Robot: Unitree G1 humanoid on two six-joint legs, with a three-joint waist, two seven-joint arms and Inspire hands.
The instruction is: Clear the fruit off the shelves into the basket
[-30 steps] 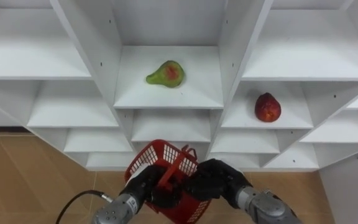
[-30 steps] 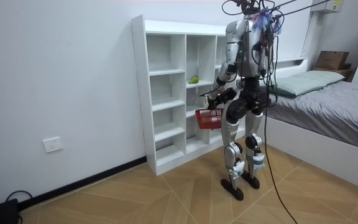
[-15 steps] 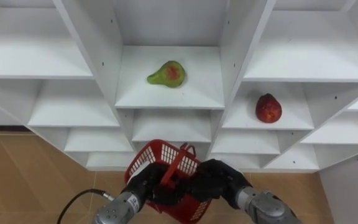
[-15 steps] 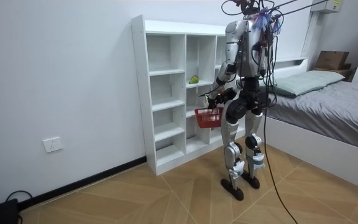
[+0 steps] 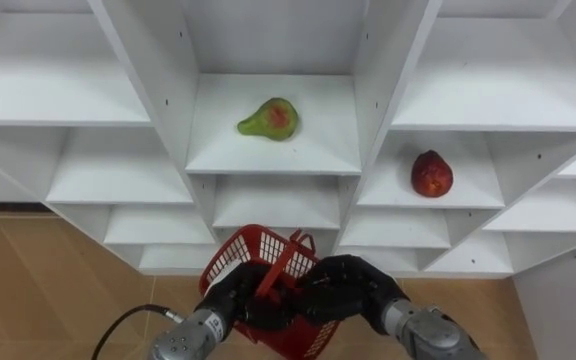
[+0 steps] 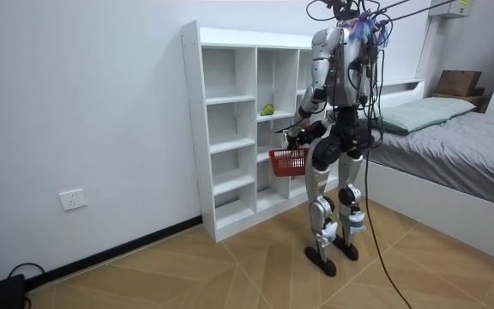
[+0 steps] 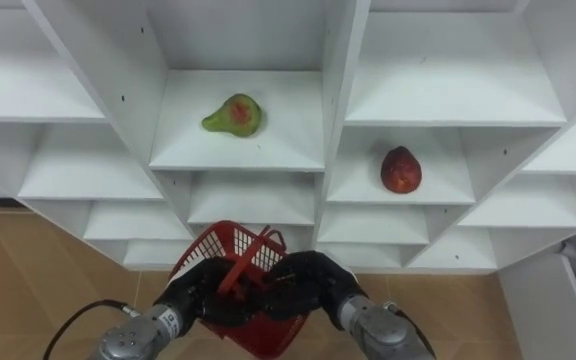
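Basket [image 5: 240,252] below both fruits.
Left hand fingers grip basket, right hand opening over it; pear [image 5: 269,118] directly above basket, red fruit [image 5: 431,173] above-right, nearer right hand.

red basket [image 5: 234,256] interior hidden behind left robot hand [image 5: 236,300], right robot hand [image 5: 348,290]; contents unclear.

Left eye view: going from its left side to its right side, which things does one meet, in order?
First the pear → right hand → red fruit. The red basket and the left hand overlap the pear's span, so they are left out.
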